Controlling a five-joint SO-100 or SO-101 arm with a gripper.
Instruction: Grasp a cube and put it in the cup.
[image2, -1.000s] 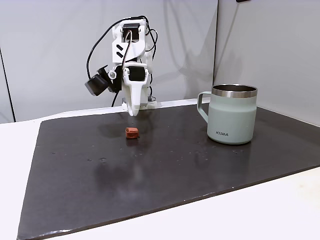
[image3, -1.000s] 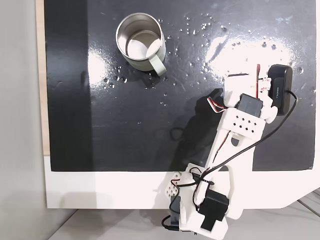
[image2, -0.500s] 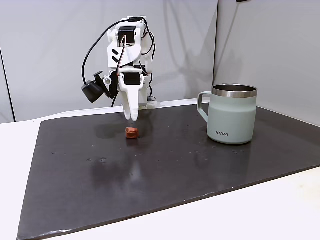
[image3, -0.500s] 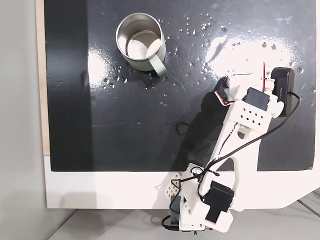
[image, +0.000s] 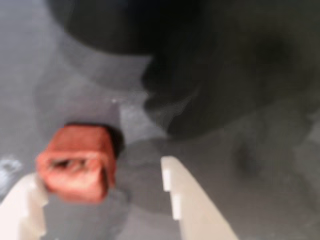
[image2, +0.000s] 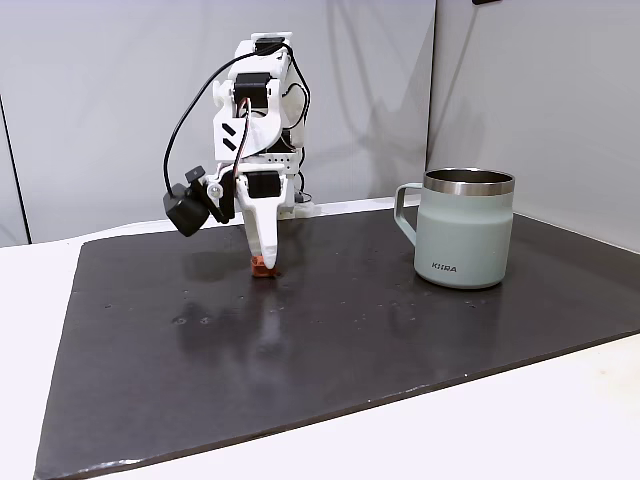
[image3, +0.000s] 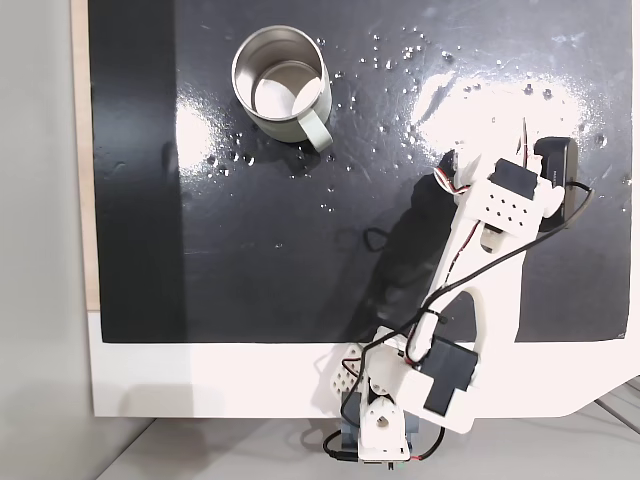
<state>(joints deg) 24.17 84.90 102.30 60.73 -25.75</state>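
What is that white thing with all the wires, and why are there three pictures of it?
It is a small robot arm with a two-finger gripper, like a pincer. Three cameras watch at once. One rides on the gripper itself and looks down past its white fingers. One stands at the side of the table. One looks straight down from above. On the dark mat lie a tiny reddish cube and a green cup, which looks empty from above. The gripper is open and down around the cube, which sits between the fingers. Nothing is held yet.
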